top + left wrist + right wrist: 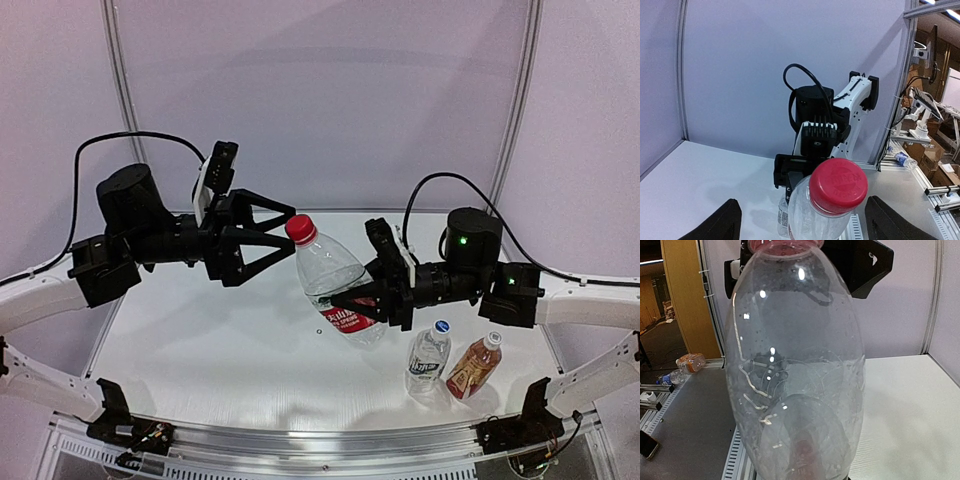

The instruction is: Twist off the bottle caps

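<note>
The clear bottle with a red label [335, 285] is held tilted above the table, and my right gripper [368, 300] is shut on its lower body. Its red cap [300, 229] points up and left. My left gripper [285, 235] is open, one finger on each side of that cap. In the left wrist view the red cap [838, 185] sits between the dark fingers [720, 222], with a gap on both sides. The bottle [795, 365] fills the right wrist view and hides my right fingers.
Two small bottles stand near the front right of the table [200, 340]: a clear one with a blue-and-white cap [428, 358] and an amber one [473, 368]. Behind the held bottle is the right arm [820, 125]. Walls close the back and sides.
</note>
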